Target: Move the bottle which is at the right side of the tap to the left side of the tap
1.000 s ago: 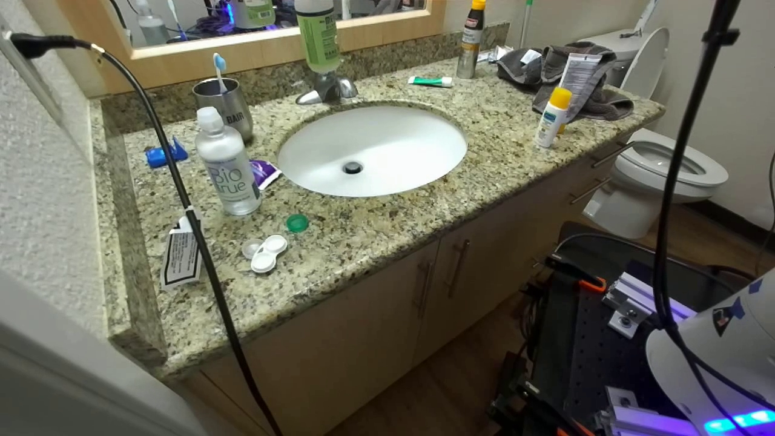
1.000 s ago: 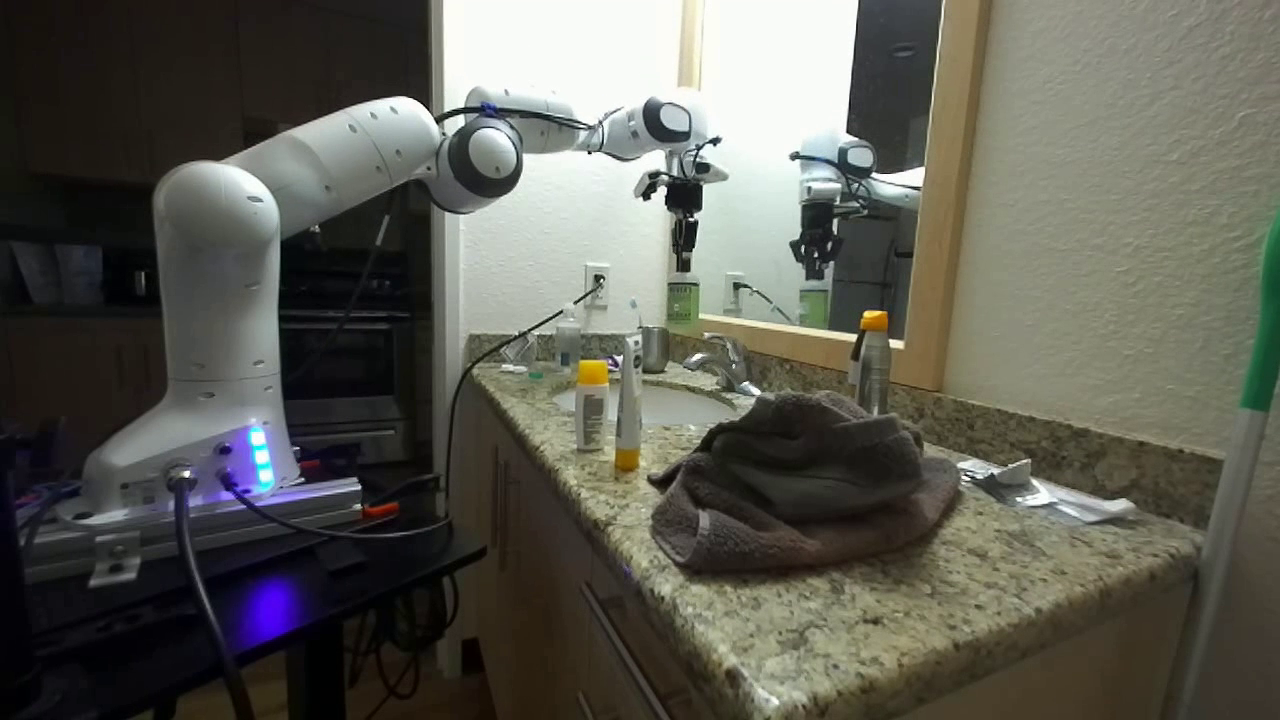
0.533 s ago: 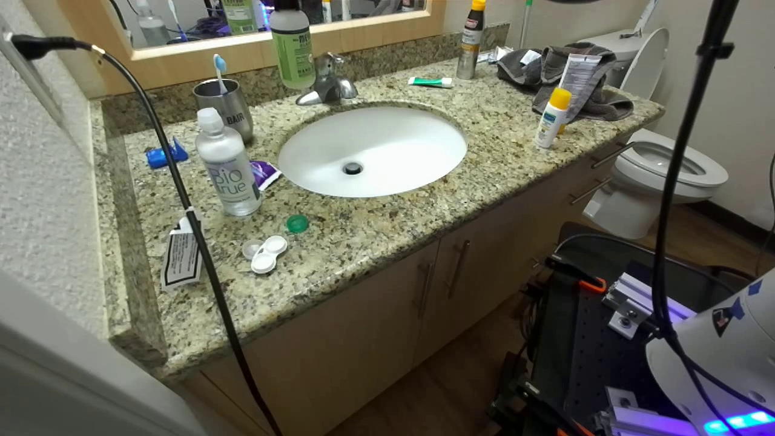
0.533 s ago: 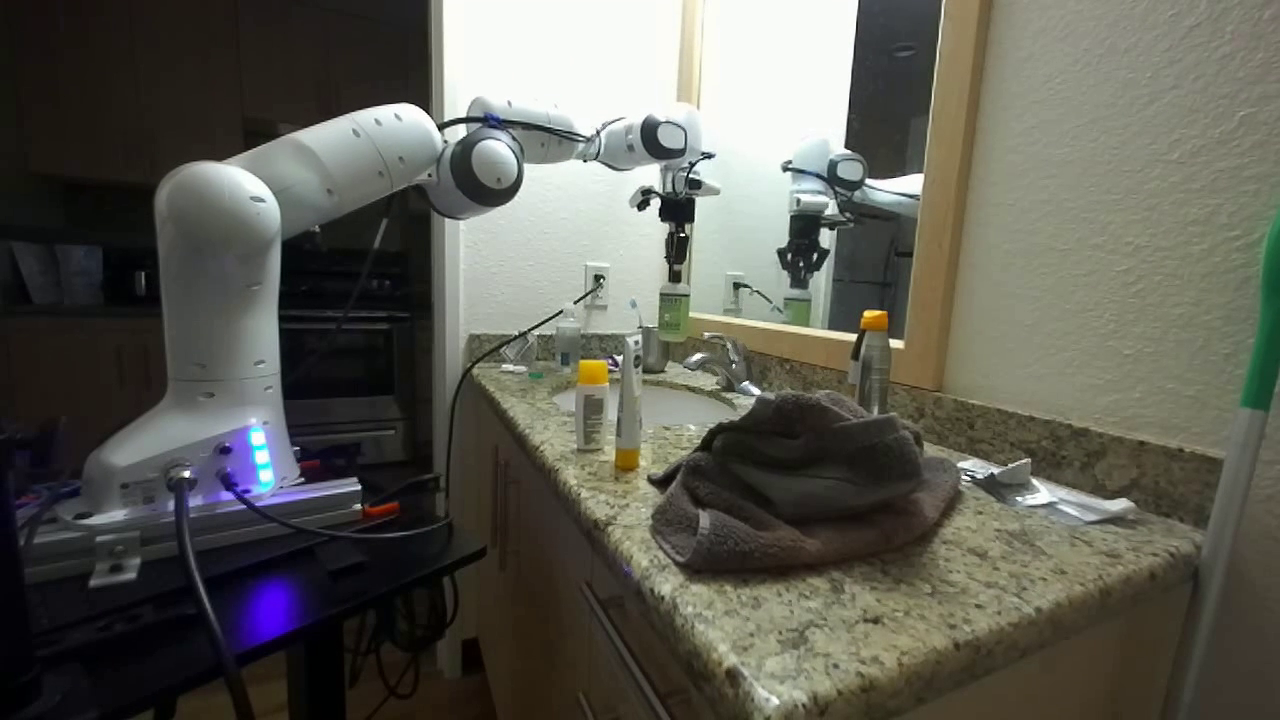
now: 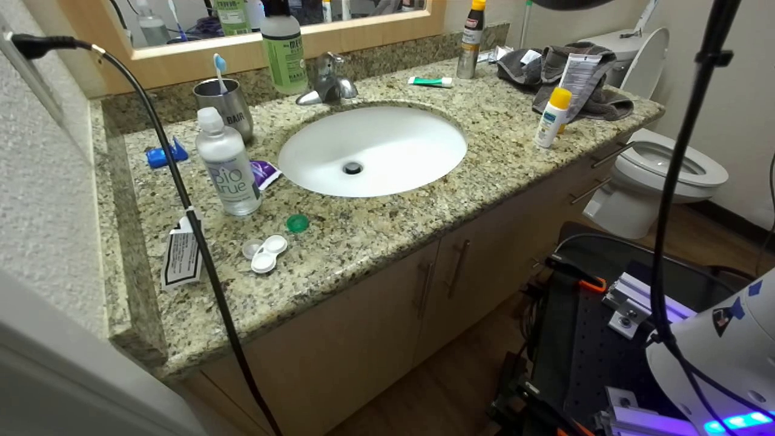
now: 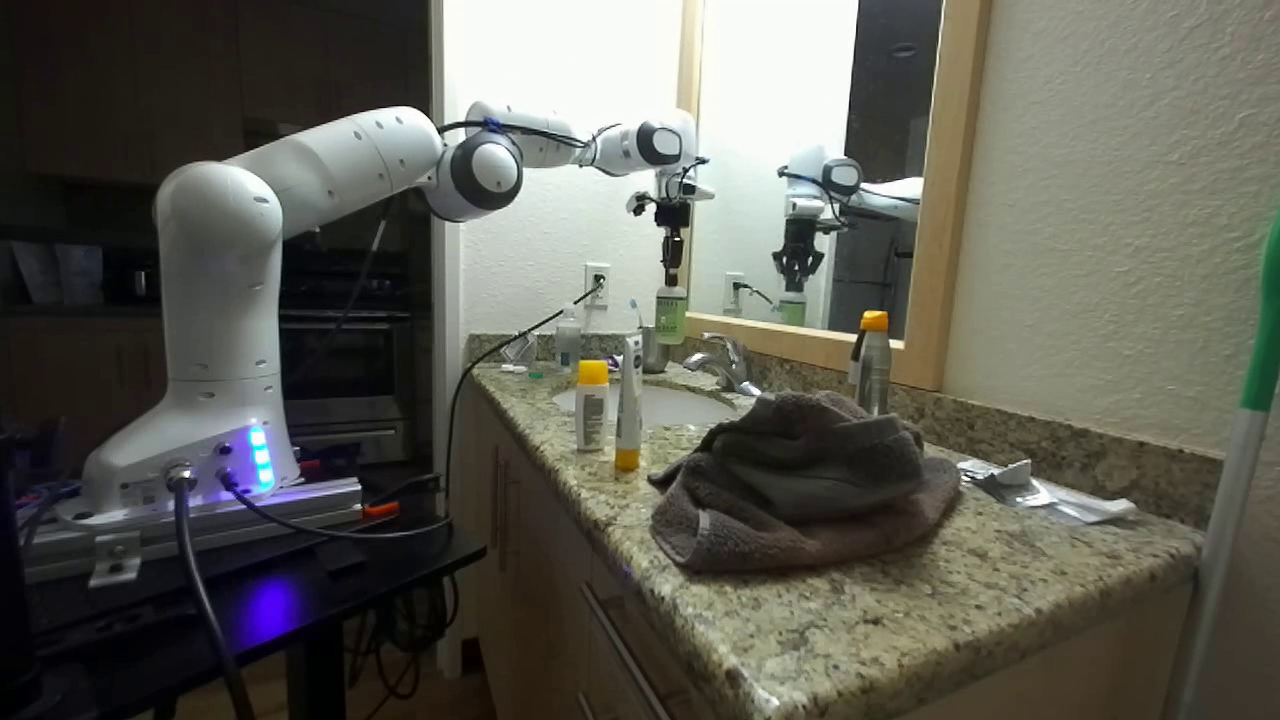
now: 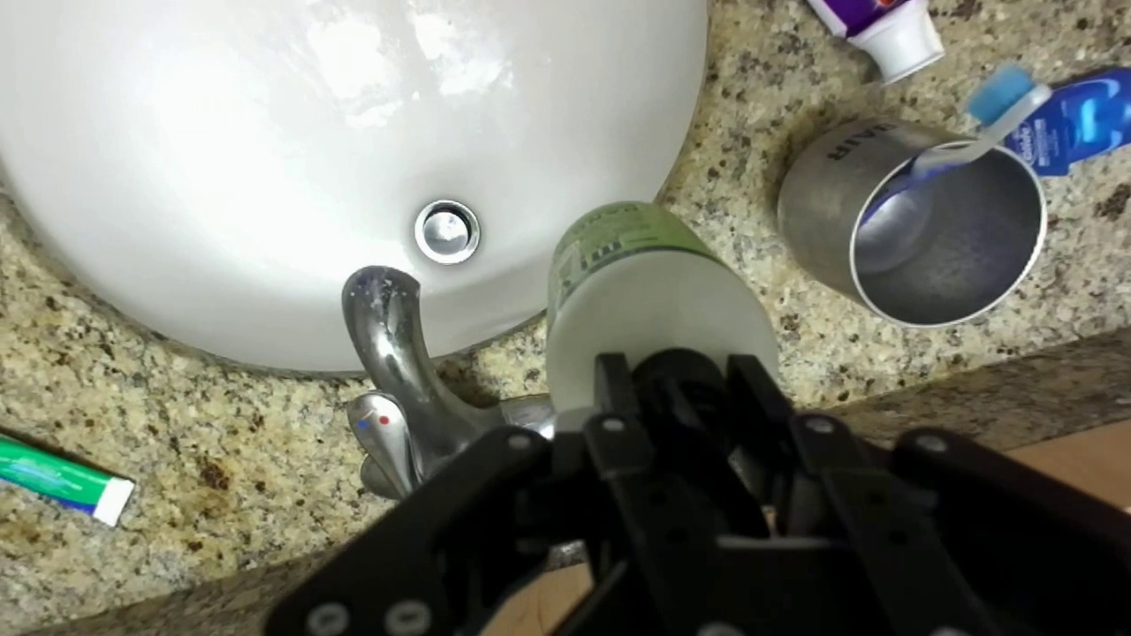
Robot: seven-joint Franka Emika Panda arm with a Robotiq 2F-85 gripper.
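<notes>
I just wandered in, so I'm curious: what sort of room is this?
Most likely a bathroom: a toilet, a basin set into a counter, and a toothbrush in a metal cup.

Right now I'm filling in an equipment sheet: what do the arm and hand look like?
The Panda arm is rounded and white, with dark-ringed joints, blue base lights and a thick dark cable. The Robotiq hand is black, with narrow fingers and grey screw heads.

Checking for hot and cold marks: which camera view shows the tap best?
The wrist view: it looks down closely on the tap, showing red and blue dots, though the hand and green bottle hide part of it. Both exterior views show it smaller, with no dots discernible.
</notes>
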